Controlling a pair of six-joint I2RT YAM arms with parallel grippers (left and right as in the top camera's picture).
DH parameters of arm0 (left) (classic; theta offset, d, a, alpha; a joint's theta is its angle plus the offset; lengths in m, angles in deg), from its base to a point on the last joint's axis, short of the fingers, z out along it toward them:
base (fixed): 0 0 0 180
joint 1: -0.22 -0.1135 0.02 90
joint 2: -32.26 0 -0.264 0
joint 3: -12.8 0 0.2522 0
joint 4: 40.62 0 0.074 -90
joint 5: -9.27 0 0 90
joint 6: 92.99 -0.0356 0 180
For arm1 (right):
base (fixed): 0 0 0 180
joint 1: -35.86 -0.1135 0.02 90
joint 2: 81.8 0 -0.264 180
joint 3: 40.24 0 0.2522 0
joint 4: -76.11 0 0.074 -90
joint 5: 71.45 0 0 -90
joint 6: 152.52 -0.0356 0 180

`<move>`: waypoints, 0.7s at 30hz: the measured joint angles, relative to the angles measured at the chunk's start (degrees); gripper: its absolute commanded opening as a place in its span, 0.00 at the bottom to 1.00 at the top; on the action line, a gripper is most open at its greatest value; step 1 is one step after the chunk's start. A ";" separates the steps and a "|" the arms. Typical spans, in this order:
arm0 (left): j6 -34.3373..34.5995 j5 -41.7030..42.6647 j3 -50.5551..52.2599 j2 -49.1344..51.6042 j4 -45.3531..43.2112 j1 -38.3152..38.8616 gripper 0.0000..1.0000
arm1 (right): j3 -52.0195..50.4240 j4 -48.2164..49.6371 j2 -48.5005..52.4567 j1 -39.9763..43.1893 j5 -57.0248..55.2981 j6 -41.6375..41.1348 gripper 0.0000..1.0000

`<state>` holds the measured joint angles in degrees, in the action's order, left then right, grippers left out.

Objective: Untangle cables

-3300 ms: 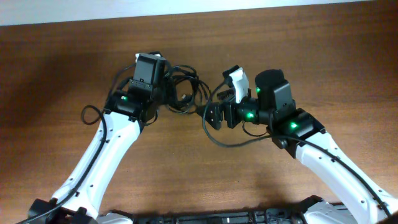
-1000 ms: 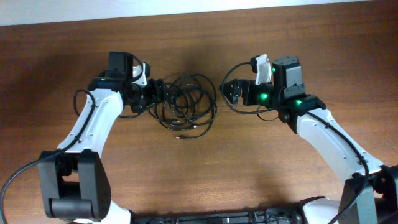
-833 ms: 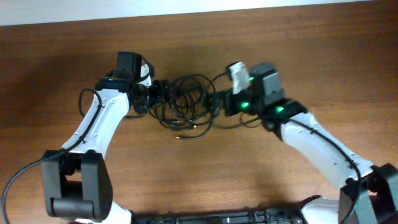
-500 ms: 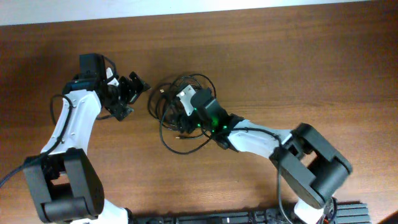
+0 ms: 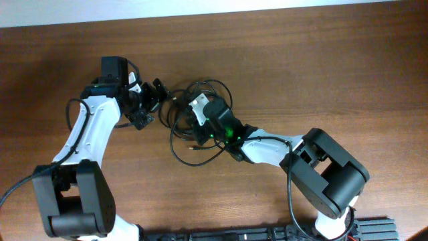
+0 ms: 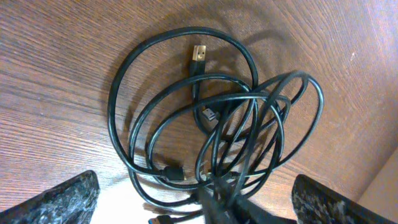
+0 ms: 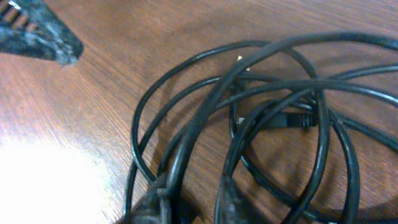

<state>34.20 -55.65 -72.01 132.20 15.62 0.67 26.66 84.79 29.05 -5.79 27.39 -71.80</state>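
Cables tangled on table; left tool spread, empty; right tool over pile, closure unclear.

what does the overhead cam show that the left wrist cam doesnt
Only the overhead shows both arms: the left gripper open beside the left edge of the cables, and the right arm reaching over them. Both views show a gold-tipped plug lying inside the outer loop. Both show the cables as overlapping black loops on the wooden table.
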 measured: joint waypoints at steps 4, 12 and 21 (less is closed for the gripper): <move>0.15 -0.02 0.00 0.00 3.50 0.15 0.96 | 0.00 -0.94 -3.02 2.86 3.93 -4.63 0.04; 0.20 -7.54 0.55 0.00 0.92 9.88 0.71 | 0.15 -6.91 -10.73 5.86 17.49 -6.38 0.04; 0.57 -9.03 0.52 11.56 -1.55 12.74 0.27 | -0.20 -7.26 -23.28 9.51 21.92 -5.49 0.04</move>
<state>34.76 -64.68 -71.48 143.77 14.06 13.41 26.47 77.53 5.77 3.72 49.32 -77.29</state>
